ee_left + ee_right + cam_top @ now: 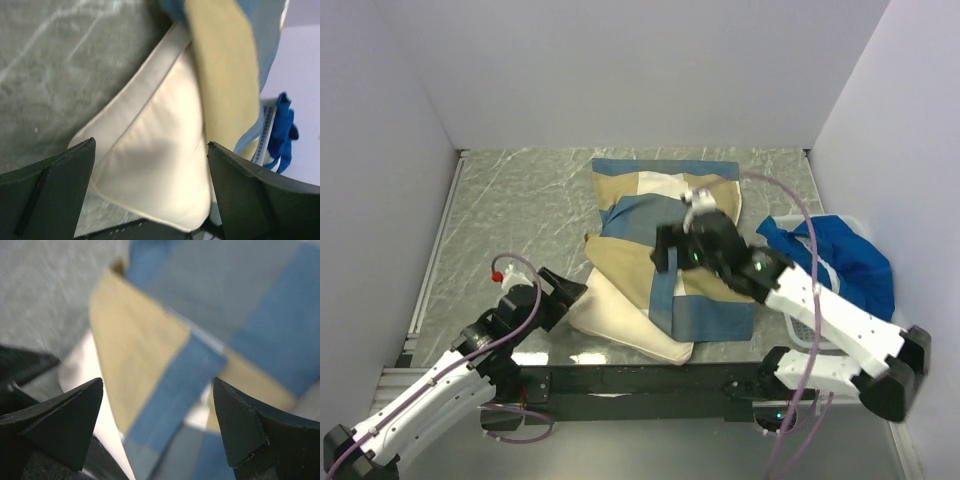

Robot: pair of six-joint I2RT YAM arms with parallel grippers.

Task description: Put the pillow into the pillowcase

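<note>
The cream pillow (pixel 625 322) lies at the table's near middle, its far part covered by the tan, slate-blue and white pillowcase (pixel 650 205). Its near left corner sticks out bare. My left gripper (pixel 572 288) is open and empty, right at that corner's left edge. In the left wrist view the pillow (pixel 155 165) lies between the spread fingers (pixel 55 185), with the tan pillowcase (pixel 225 75) over it. My right gripper (pixel 665 255) is open and empty, hovering over the pillowcase's near half. The right wrist view is blurred; it shows the pillowcase (pixel 200 340) and a strip of pillow (pixel 82 367).
A white basket (pixel 808 330) with a bright royal-blue cloth (pixel 845 262) stands at the right, next to the right arm; the cloth also shows in the left wrist view (pixel 280 135). White walls close in the grey marbled table (pixel 520 200) on three sides.
</note>
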